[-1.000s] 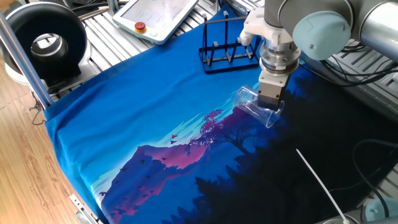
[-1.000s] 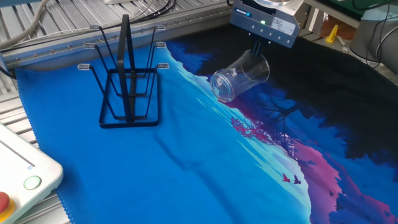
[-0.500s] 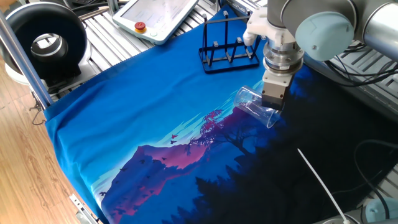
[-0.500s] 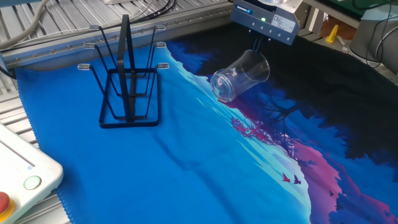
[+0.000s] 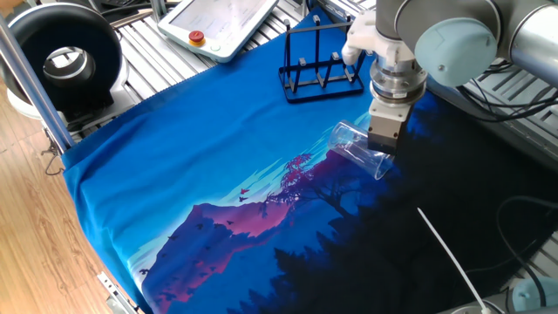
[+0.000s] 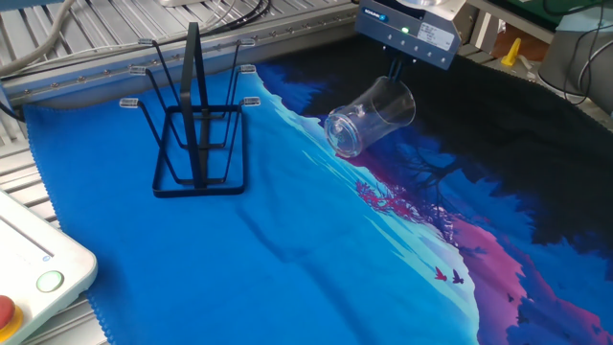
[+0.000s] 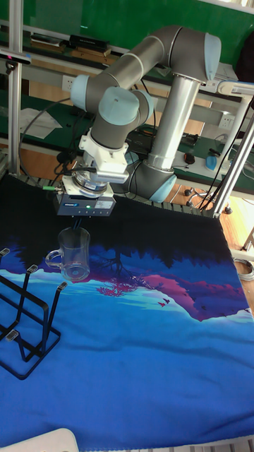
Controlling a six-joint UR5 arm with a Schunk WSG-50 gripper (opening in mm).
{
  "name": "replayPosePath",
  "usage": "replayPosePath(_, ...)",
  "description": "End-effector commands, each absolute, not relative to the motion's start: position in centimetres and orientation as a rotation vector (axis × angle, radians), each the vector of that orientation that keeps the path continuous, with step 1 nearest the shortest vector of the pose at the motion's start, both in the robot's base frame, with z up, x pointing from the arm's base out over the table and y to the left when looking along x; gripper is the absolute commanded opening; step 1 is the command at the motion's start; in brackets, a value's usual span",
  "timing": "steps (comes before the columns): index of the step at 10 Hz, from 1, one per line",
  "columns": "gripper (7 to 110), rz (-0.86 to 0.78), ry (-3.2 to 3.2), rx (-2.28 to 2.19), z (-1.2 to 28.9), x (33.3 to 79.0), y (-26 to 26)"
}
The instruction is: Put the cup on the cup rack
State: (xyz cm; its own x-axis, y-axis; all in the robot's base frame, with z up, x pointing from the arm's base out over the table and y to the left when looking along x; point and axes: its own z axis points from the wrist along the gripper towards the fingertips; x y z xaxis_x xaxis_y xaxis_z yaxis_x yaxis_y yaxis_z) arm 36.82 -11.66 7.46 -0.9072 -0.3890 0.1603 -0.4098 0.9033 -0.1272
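Observation:
The cup (image 5: pixel 356 146) is a clear glass mug. It lies on its side on the printed cloth, and the gripper is shut on its rim. In the other fixed view the cup (image 6: pixel 370 117) points its thick base toward the cup rack (image 6: pixel 196 134), with the gripper (image 6: pixel 396 77) above it. The tall view shows the cup (image 7: pixel 73 254) under the gripper (image 7: pixel 76 226), handle to the left, just right of the cup rack (image 7: pixel 27 311). The black wire cup rack (image 5: pixel 319 71) stands on the cloth with its pegs bare, a short way from the cup.
A white pendant (image 5: pixel 222 22) with a red button lies behind the rack and shows again as the pendant (image 6: pixel 29 278) at the cloth's corner. A black round device (image 5: pixel 65 54) sits far left. A white cable (image 5: pixel 446 253) crosses the dark part of the cloth.
The gripper has shifted only a few pixels, slightly up and away from the rack. The cup and the rack have not moved.

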Motion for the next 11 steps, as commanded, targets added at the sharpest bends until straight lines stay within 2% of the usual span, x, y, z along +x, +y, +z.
replayPosePath(1, 7, 0.224, -2.943, 0.611, 7.31, 36.86, -11.55)
replayPosePath(11, 7, 0.234, -2.925, 0.618, 7.33, 36.09, -12.12)
